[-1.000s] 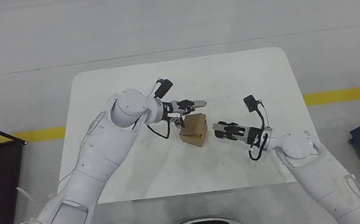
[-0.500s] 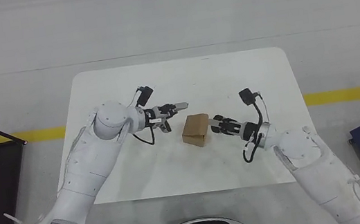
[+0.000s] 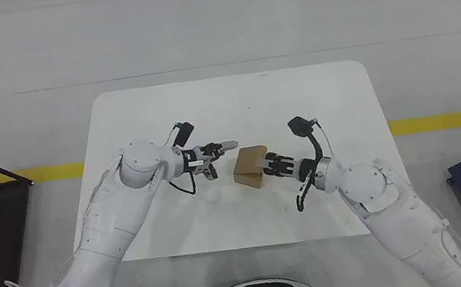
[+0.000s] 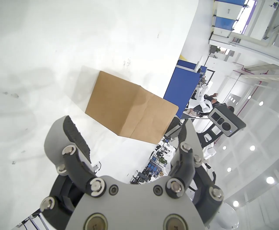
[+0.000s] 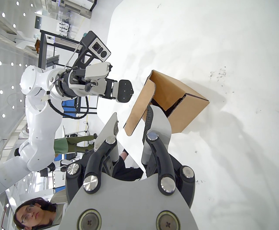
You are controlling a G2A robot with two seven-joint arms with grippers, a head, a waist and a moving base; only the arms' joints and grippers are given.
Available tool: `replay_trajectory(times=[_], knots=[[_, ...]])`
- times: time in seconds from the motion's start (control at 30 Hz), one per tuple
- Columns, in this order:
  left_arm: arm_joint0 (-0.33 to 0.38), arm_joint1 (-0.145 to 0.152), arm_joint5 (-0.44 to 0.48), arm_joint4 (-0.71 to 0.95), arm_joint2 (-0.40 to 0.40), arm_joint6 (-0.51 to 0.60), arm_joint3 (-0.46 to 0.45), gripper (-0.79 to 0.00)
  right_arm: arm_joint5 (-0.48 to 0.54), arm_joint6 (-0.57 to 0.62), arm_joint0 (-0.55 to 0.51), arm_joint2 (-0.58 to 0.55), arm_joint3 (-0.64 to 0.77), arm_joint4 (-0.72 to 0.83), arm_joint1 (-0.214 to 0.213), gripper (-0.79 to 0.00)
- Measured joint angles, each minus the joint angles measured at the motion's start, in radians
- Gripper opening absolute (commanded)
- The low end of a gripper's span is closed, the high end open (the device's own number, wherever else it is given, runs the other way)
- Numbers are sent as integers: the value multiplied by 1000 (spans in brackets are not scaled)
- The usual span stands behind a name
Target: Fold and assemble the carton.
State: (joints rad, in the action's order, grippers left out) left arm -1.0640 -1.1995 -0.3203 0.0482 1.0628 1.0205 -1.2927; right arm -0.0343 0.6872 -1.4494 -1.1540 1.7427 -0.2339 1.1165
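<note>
No legible text, label, number or sign: the carton (image 4: 130,113) shows plain brown faces – unprinted.

The brown carton (image 3: 250,167) lies sideways on the table (image 3: 313,95), one end open, flap out.

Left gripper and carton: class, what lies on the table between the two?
Nothing. The stretch of table between the open left gripper and the carton is bare, as the left wrist view shows.

Matt corrugated cardboard carton (image 3: 250,166) on smooth, scuffed white table (image 3: 295,98)
</note>
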Motion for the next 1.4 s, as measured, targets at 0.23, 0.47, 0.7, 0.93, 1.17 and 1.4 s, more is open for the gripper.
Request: replay_trajectory(times=[0.23,0.47,0.7,0.93,1.17,1.4], knots=[[11,-2,8,13,-16,-3,23,-3,-60,-62,-9,0,44,-68,0,-486],[22,-5,2,24,-35,-7,60,0,-64,-46,-55,-29,134,-131,-12,-483],[45,-11,11,43,-56,-10,91,0,-98,-7,-27,16,141,-201,-9,-477],[49,-11,26,60,-57,-10,102,0,-127,16,22,59,108,-213,-1,-480],[60,-17,37,76,-81,-1,117,0,-158,22,48,93,102,-260,4,-480],[77,-27,50,88,-115,3,139,0,-197,31,78,146,94,-321,13,-483]])
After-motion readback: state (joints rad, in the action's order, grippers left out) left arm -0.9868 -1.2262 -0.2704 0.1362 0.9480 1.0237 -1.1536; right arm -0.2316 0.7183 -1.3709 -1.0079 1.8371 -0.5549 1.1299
